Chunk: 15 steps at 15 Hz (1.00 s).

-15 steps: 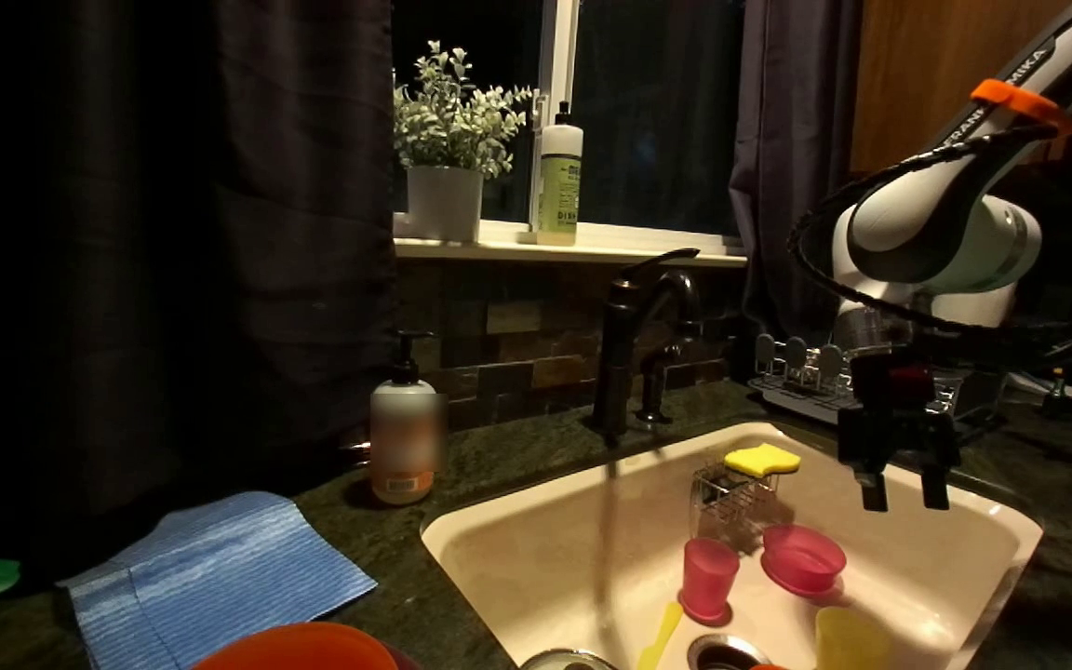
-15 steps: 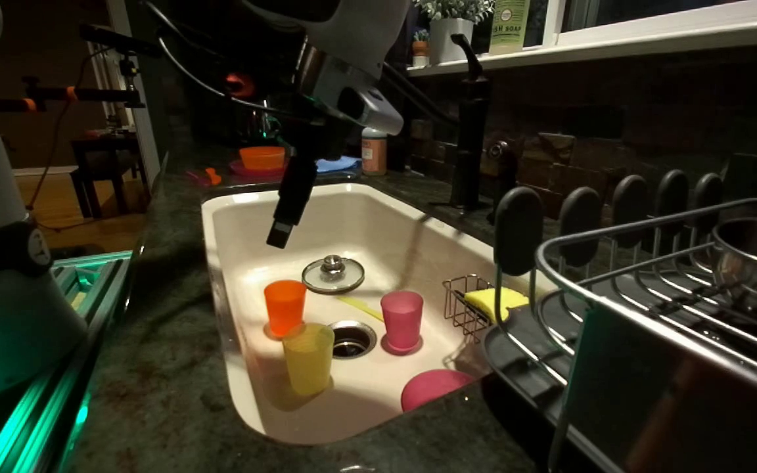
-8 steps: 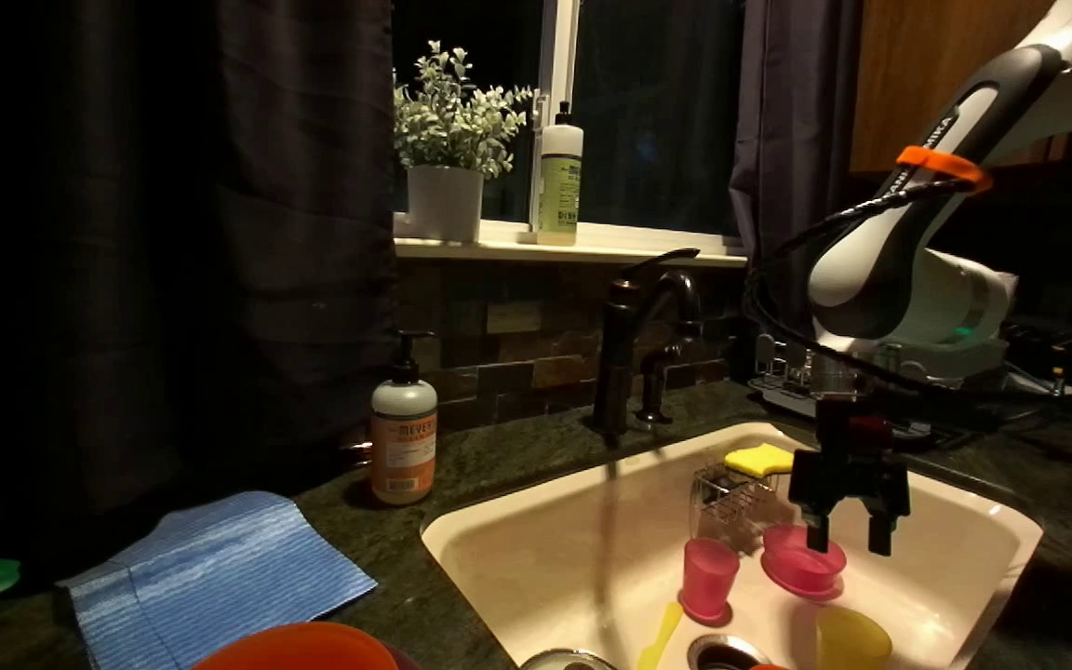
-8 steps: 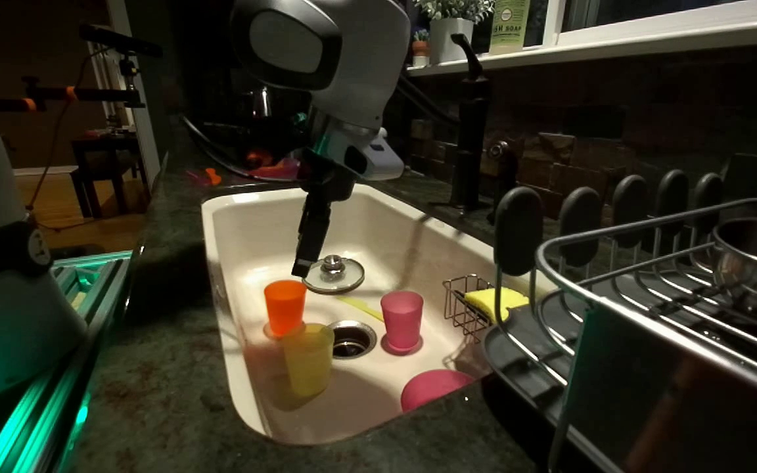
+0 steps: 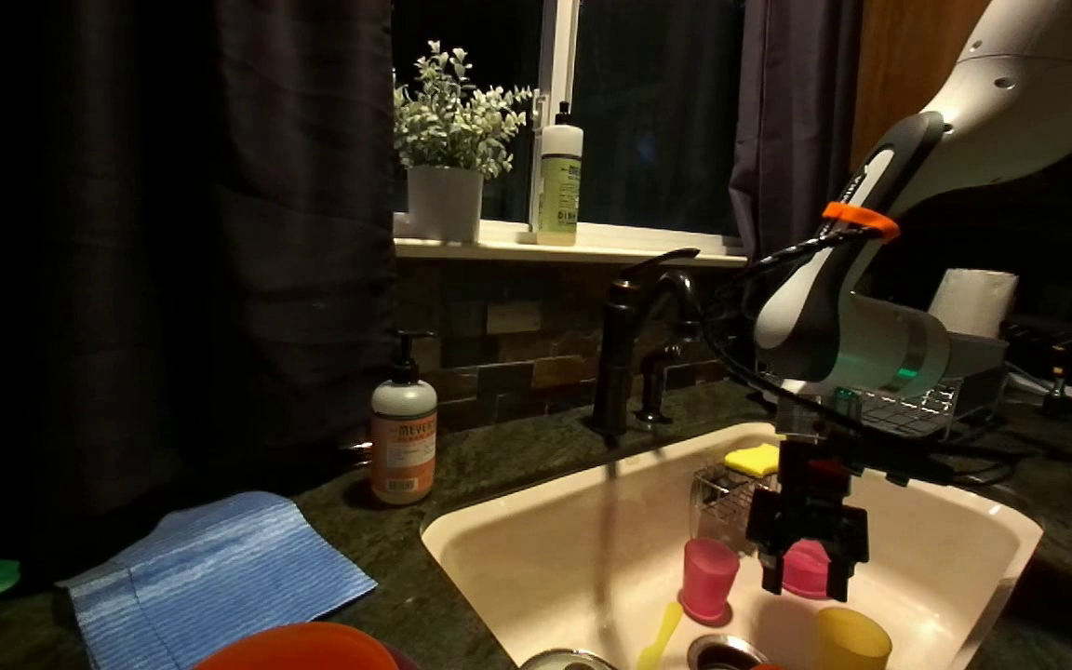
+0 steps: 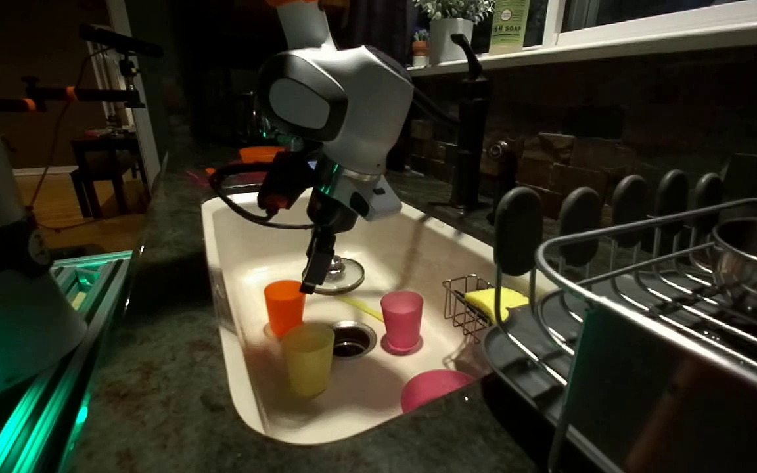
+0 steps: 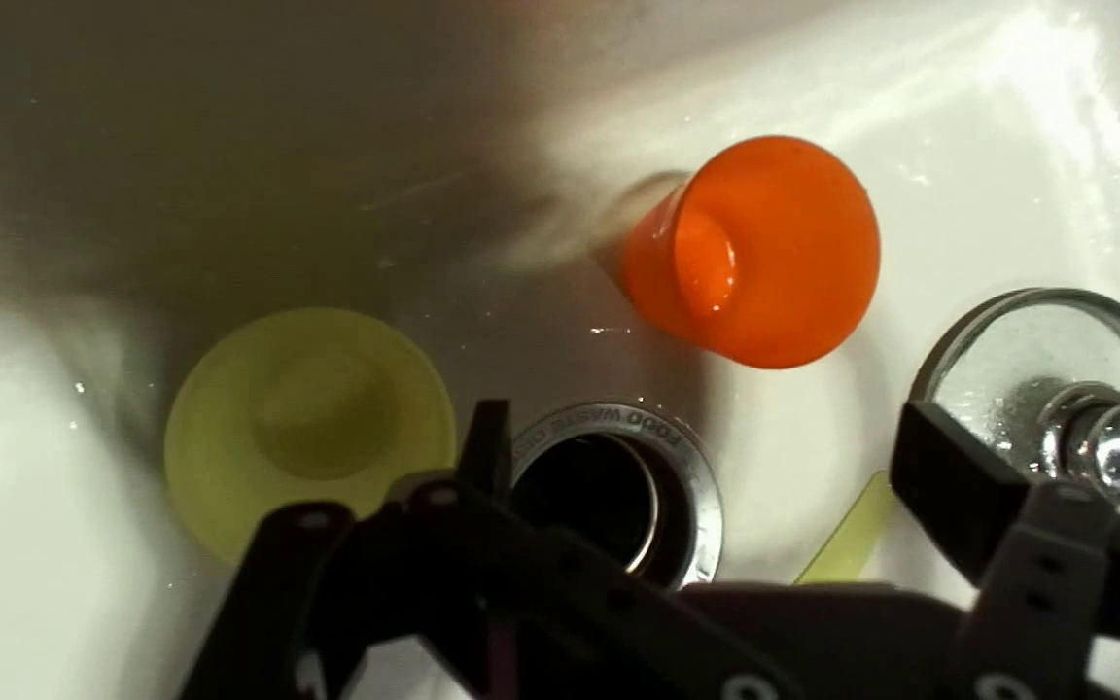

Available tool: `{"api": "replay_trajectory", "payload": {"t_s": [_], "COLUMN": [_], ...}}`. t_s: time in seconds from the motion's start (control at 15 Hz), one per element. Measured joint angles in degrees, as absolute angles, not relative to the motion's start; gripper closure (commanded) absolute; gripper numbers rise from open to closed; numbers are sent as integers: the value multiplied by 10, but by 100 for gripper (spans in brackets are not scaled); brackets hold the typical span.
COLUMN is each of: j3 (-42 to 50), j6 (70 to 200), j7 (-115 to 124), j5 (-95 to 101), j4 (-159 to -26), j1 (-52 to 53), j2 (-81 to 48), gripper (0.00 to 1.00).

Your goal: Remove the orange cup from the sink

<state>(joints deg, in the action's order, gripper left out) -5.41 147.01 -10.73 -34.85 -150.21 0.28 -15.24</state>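
In both exterior views the gripper (image 5: pixel 804 586) hangs lower than half a second ago, its fingers spread wide around bare air. Beyond them, apart from both fingers, the orange cup (image 7: pixel 764 258) stands upright, unmoved, near the yellow cup (image 7: pixel 312 408) on the floor of the sink (image 6: pixel 365 394).

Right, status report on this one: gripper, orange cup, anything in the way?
Gripper open, holding nothing. Orange cup upright in the sink, not yet grasped. Yellow cup nearby, standing apart, probably not blocking.
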Motion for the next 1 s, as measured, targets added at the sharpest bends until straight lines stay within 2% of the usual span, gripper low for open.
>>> {"api": "replay_trajectory", "payload": {"t_s": [1.0], "j3": [-87], "j6": [1470], "j7": [-94], "j5": [-354], "j4": [-1386], "j1": [-28], "j2": [-322], "gripper": [0]}}
